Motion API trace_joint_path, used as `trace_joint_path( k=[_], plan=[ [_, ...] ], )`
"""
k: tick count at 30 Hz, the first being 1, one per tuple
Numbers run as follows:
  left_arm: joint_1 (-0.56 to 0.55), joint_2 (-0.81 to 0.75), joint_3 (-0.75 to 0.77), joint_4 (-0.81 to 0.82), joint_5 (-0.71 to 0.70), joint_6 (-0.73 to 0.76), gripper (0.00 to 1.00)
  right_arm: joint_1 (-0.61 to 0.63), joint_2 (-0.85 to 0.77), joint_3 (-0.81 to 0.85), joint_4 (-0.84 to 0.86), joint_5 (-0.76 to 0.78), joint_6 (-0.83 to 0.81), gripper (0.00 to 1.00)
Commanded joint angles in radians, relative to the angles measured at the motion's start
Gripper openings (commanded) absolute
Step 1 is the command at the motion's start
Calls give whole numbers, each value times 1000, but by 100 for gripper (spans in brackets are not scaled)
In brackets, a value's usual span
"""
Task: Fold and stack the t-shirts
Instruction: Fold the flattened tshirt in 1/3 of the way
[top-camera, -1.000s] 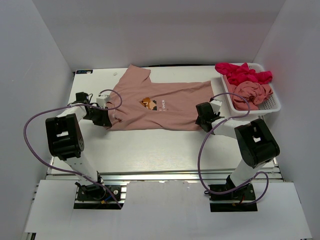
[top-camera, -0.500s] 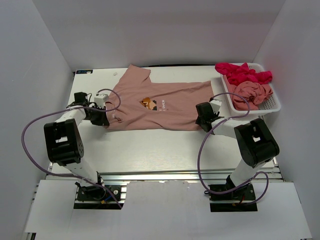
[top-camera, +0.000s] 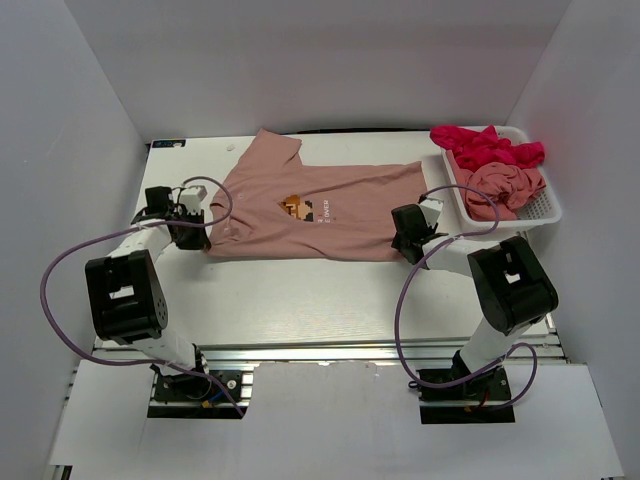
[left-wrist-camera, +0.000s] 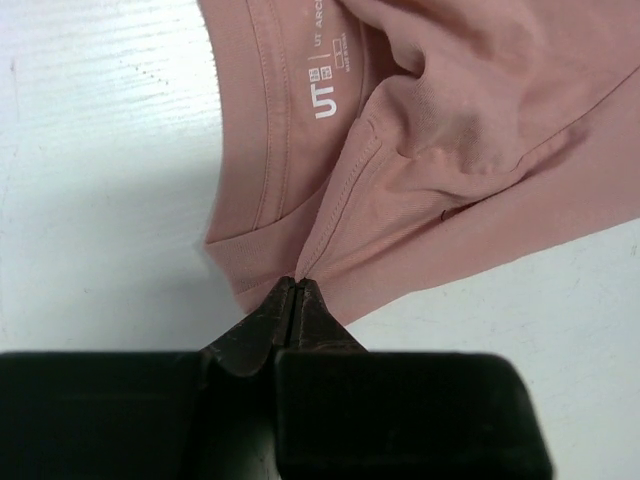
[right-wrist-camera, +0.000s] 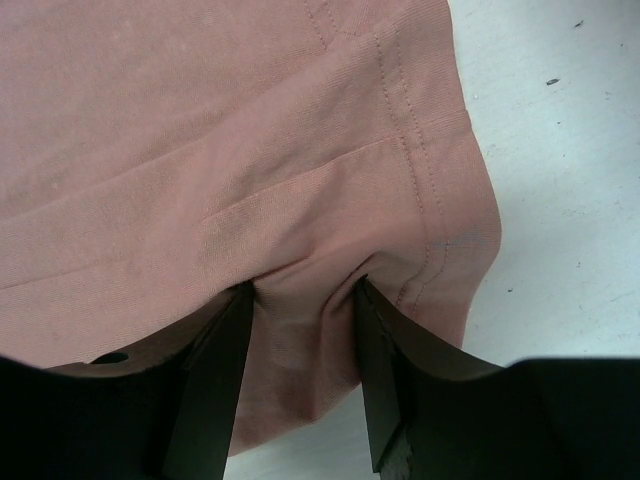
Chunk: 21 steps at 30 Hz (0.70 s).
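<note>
A salmon-pink t-shirt (top-camera: 330, 215) with a small pixel print lies spread across the table, its collar toward the left. My left gripper (top-camera: 204, 238) is shut on the shirt's shoulder seam beside the collar (left-wrist-camera: 297, 283); the neck label (left-wrist-camera: 325, 95) shows just beyond. At the right end, my right gripper (top-camera: 400, 240) is down on the hem (right-wrist-camera: 305, 292), jaws apart. A bunched fold of the cloth (right-wrist-camera: 200, 120) sits between its fingers (right-wrist-camera: 225, 350). Two more t-shirts, a magenta one (top-camera: 485, 148) and a pink one (top-camera: 505, 185), lie crumpled in the basket.
A white mesh basket (top-camera: 551, 214) stands at the table's back right, close to the right arm. White walls enclose the table on three sides. Purple cables loop from both arms over the near table. Bare table runs along the shirt's near side (top-camera: 300, 290).
My left jaws have closed on the shirt by the collar, and that arm has shifted left, drawing the cloth with it. My right jaws have narrowed around the hem fold.
</note>
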Motion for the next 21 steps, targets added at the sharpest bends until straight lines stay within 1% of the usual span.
trace_joint_path(
  k=[1,4,7,13,16,21],
  plan=[
    [4,-35,-15,3,-26,-25,0,-5,16,26,15,17,7,50],
    [4,-57,-20,-22,-17,-31,0,-5,18,29,12,23,7,50],
    [4,-87,-17,-53,-52,-34,0,-5,18,31,4,34,14,50],
    [4,-144,-20,-164,-75,-22,0,-5,11,31,-4,43,27,51],
    [4,-179,-29,-182,-95,-14,0,-5,5,26,-7,52,30,54],
    [4,-201,-46,-231,-84,6,0,-5,-16,32,-20,51,34,63]
  ],
)
